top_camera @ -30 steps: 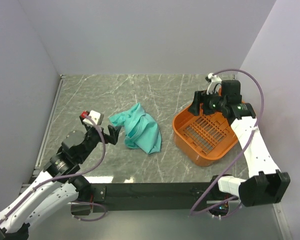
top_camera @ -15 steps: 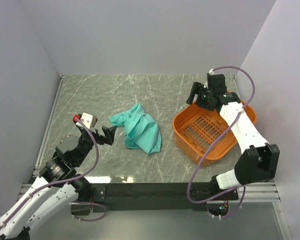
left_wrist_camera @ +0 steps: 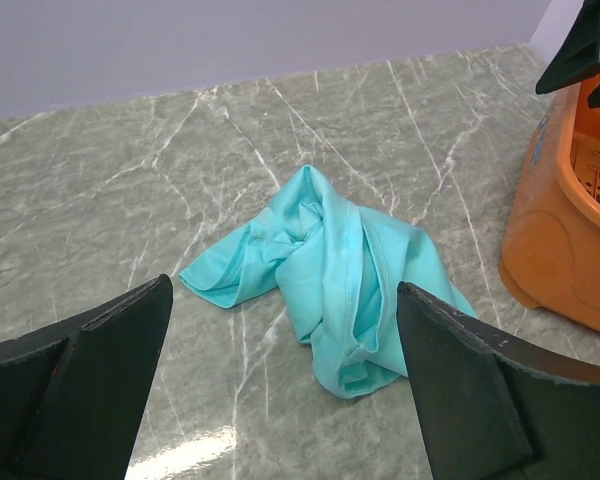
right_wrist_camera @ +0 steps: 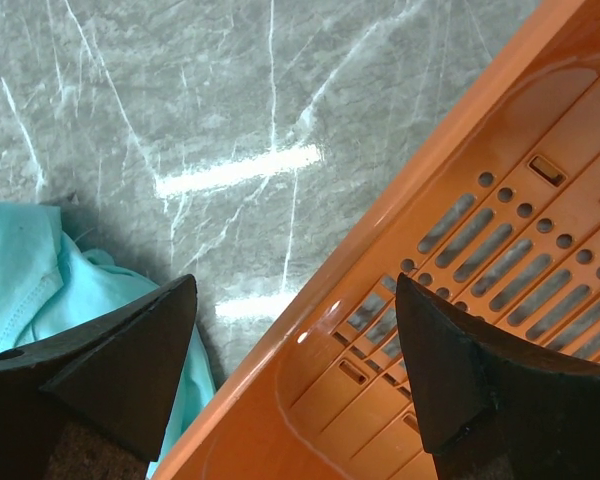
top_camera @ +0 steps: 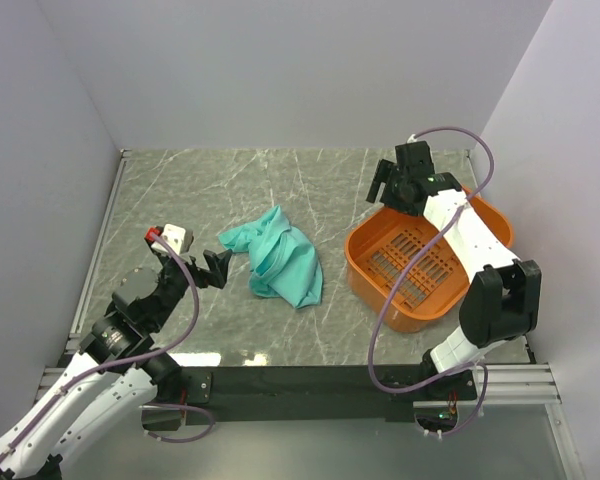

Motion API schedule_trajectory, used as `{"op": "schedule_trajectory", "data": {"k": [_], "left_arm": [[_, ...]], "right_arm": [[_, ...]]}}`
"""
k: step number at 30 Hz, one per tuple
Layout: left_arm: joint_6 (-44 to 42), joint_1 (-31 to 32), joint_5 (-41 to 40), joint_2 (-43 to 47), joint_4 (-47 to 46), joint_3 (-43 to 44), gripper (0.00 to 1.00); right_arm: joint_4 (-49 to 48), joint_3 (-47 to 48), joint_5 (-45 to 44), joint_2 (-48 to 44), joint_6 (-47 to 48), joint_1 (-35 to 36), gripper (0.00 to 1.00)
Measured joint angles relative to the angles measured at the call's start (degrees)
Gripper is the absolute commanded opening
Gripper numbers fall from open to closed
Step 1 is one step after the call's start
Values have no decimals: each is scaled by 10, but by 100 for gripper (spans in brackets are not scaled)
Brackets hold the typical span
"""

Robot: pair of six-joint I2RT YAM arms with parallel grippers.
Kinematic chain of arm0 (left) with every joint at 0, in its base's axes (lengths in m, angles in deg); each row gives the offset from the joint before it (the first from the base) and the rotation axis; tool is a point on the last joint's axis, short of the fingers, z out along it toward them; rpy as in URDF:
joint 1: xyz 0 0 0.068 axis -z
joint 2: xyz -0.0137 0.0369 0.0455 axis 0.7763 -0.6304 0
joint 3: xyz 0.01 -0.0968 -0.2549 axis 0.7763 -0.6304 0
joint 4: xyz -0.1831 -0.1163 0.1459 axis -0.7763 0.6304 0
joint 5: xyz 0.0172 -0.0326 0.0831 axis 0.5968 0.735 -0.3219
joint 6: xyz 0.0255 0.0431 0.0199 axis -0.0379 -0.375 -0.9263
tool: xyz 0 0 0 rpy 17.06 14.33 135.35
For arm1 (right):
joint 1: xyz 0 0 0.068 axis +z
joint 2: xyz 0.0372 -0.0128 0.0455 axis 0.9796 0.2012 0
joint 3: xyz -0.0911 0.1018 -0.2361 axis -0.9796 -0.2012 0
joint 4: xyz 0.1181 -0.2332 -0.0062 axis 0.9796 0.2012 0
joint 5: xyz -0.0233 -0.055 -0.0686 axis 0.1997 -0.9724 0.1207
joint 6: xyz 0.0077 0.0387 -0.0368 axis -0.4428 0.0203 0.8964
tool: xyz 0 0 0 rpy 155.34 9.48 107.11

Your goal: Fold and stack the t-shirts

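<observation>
A crumpled teal t-shirt [top_camera: 280, 258] lies in a heap on the marble table, also seen in the left wrist view [left_wrist_camera: 330, 270] and at the left edge of the right wrist view [right_wrist_camera: 40, 290]. My left gripper [top_camera: 218, 268] is open just left of the shirt, apart from it, nothing between its fingers [left_wrist_camera: 90, 370]. My right gripper [top_camera: 388, 188] is open above the far left rim of the orange basket [top_camera: 365, 250], holding nothing.
The orange plastic basket [right_wrist_camera: 460, 330] with a slotted floor sits at the right of the table and holds nothing visible. Grey walls close in the table at the back, left and right. The right arm arches over the basket.
The right gripper has come lower and turned, still above the basket's far left rim, and opened a little wider. The left gripper drew slightly back from the shirt.
</observation>
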Motion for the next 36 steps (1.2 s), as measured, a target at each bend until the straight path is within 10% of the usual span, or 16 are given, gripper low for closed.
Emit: {"op": "schedule_trajectory", "data": {"k": [36], "left_arm": [[0, -4, 15, -3, 0, 0, 99]], "right_arm": [[-4, -5, -30, 33, 11, 25, 81]]}}
